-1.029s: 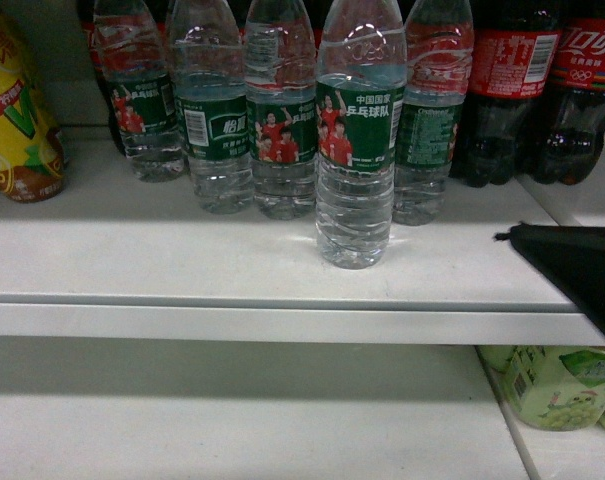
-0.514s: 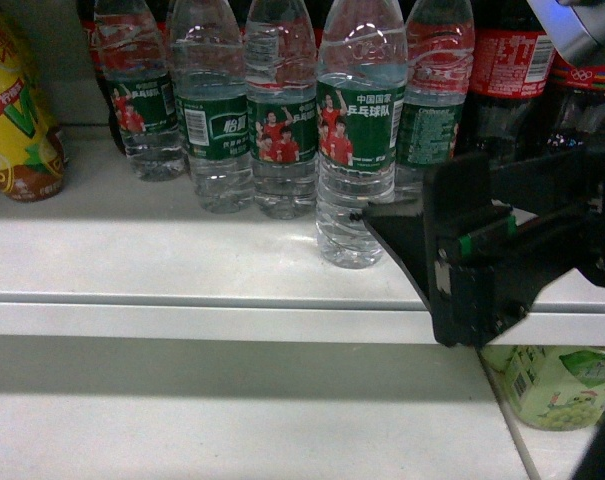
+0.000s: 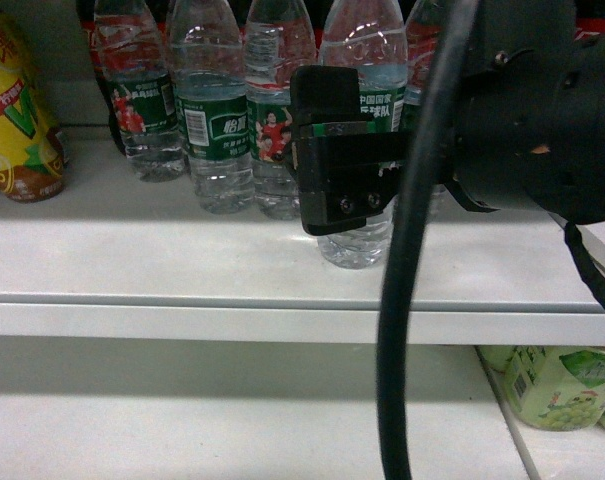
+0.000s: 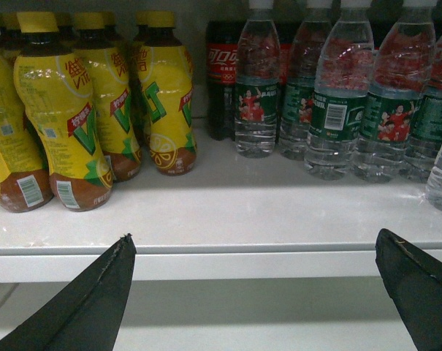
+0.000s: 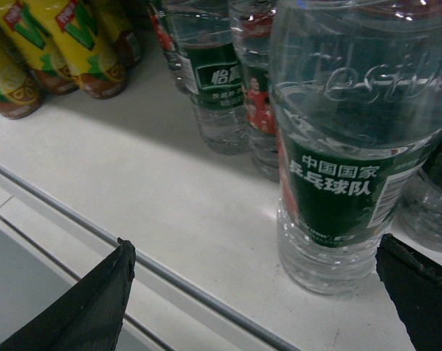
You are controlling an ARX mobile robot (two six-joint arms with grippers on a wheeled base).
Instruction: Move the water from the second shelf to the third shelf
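The water bottle (image 3: 354,215) stands at the front of the shelf (image 3: 182,265), ahead of its row, and in the head view the right claw (image 3: 332,150) hangs in front of its label; a black cable (image 3: 407,300) covers part of the scene. In the left wrist view, the left claw (image 4: 253,292) is spread wide and empty, facing yellow tea bottles (image 4: 96,110). In the right wrist view, the right claw is spread too, with the water bottle (image 5: 352,146) just ahead, between its fingers' lines. I judge this the approach step: next, advance and close around the label, without knocking the neighbouring water bottles (image 3: 212,120) behind.
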